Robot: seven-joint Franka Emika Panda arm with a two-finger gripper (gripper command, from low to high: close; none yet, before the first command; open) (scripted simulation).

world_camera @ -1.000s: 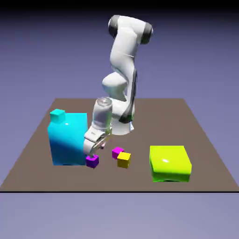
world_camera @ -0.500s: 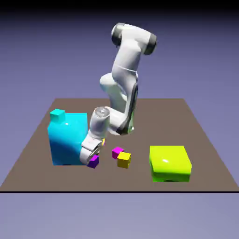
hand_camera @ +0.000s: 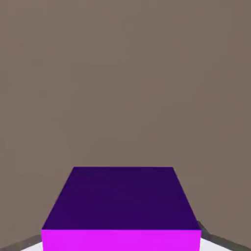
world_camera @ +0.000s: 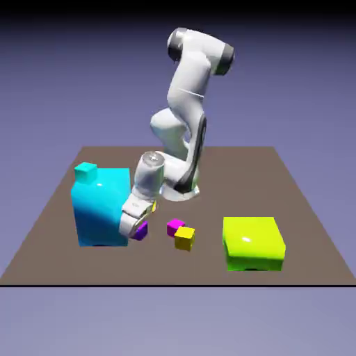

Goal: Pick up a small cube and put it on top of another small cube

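Note:
My gripper (world_camera: pixel 137 228) is shut on the small dark purple cube (world_camera: pixel 141 232), just off the table beside the big cyan block. In the hand view the purple cube (hand_camera: pixel 122 206) fills the bottom middle between the fingers, which it mostly hides, with brown table behind it. The other small cube, yellow-orange (world_camera: pixel 184 238), sits on the table a short way toward the exterior view's right of the gripper, touching a magenta-pink small cube (world_camera: pixel 174 226).
A large cyan block (world_camera: pixel 101 206) stands right against the gripper on the exterior view's left, with a small cyan cube (world_camera: pixel 85 172) on its top. A large lime-green block (world_camera: pixel 253 242) sits at the right front of the brown table (world_camera: pixel 292 201).
The gripper came down over the purple cube, closed on it, and has risen slightly with the cube. The other cubes and blocks have not moved.

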